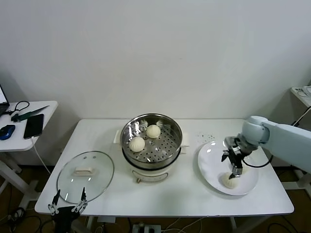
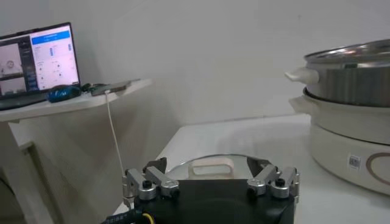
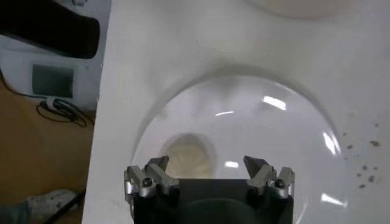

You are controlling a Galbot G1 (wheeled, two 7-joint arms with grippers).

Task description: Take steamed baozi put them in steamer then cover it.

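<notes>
right gripper (image 1: 233, 171) spread wide, empty, above baozi (image 1: 230, 182) on plate (image 1: 211, 167), table's right edge. two baozi in steamer (image 1: 151, 141). left gripper (image 1: 68, 203) wide open, front-left corner, near cover (image 1: 85, 175).

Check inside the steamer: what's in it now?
Two steamed baozi sit on the perforated tray inside the steamer. Cover is off, lying on the table. Below the tray is hidden.

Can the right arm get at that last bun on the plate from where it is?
Probably yes. The right gripper hangs open just above the bun on the plate, and nothing lies between them.
</notes>
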